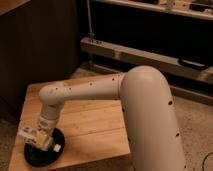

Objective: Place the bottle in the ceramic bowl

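Note:
The ceramic bowl (36, 156), black and shallow, sits at the near left corner of a low wooden table (92, 125). My white arm reaches across the table from the right and bends down over it. The gripper (41, 140) hangs directly above the bowl's middle, well clear of its surface. A pale shape (26, 133) at the gripper's left side looks like the bottle, lying roughly level over the bowl's left rim. A small white bit (57, 148) shows at the gripper's right, above the bowl. I cannot tell whether the bottle touches the bowl.
The table's left and front edges run close to the bowl. A dark wooden wall (40, 45) stands behind the table. A metal shelf rail (140, 52) crosses at the back right. Speckled floor (197, 120) lies to the right.

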`<state>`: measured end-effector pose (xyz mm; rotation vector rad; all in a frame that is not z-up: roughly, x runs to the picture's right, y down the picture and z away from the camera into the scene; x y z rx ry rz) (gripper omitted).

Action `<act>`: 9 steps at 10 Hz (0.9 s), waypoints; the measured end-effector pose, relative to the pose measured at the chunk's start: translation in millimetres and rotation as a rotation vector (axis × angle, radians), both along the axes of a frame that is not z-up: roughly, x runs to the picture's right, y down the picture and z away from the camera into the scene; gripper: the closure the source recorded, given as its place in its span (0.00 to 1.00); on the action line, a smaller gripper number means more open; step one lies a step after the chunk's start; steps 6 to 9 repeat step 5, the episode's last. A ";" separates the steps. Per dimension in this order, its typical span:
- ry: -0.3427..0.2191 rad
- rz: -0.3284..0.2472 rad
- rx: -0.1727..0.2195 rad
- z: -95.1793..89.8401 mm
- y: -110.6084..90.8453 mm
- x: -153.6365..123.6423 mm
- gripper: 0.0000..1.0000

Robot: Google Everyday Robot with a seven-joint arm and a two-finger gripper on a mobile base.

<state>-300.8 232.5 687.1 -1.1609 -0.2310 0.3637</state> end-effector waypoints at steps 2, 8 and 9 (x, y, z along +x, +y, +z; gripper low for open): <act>0.000 0.000 0.000 0.0 0.0 0.0 0.20; 0.000 0.000 0.000 -0.1 0.0 -0.1 0.20; 0.000 0.000 0.000 -0.1 0.0 -0.1 0.20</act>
